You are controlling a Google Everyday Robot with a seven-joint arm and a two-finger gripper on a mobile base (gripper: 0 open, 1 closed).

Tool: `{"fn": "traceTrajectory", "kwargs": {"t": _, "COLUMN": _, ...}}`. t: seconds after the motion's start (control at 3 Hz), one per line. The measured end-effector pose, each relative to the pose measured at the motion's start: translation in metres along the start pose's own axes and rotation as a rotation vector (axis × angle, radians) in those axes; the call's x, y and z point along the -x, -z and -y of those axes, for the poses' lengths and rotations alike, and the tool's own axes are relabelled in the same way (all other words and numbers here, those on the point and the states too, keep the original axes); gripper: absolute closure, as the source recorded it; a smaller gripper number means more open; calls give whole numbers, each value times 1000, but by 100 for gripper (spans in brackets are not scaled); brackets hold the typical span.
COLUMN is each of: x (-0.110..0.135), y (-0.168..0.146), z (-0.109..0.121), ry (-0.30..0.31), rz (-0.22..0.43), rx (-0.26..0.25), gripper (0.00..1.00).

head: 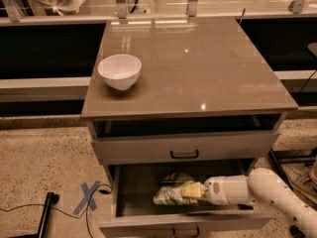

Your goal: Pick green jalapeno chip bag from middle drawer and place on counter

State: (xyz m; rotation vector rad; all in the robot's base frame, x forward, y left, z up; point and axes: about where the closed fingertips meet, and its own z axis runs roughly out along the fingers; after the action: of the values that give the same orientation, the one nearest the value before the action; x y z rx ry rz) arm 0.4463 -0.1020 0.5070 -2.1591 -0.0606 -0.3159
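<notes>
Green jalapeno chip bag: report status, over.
Gripper inside open middle drawer, at the green jalapeno chip bag. Bag lies in drawer, not on counter. White bowl sits on counter.

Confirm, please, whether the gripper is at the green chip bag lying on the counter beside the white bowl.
No: the camera view shows the green jalapeno chip bag in the open middle drawer, not on the counter; the gripper is at it.

Gripper (190, 190) low down, white arm (262, 190) outstretched
</notes>
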Motion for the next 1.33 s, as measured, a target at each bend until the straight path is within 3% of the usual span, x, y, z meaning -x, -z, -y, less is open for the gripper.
{"fn": "traceTrajectory", "kwargs": {"t": 0.33, "x": -3, "y": 48, "z": 45, "ry": 81, "rz": -56, "rx": -112, "gripper": 100}}
{"fn": "traceTrajectory", "kwargs": {"t": 0.67, "x": -7, "y": 83, "z": 81, "ry": 135, "rz": -91, "rx": -128, "gripper": 100}}
{"fn": "traceTrajectory", "kwargs": {"t": 1.0, "x": -7, "y": 83, "z": 81, "ry": 135, "rz": -91, "rx": -128, "gripper": 100}}
{"fn": "traceTrajectory", "kwargs": {"t": 1.33, "x": -12, "y": 112, "z": 107, "ry": 135, "rz": -79, "rx": -215, "gripper": 100}}
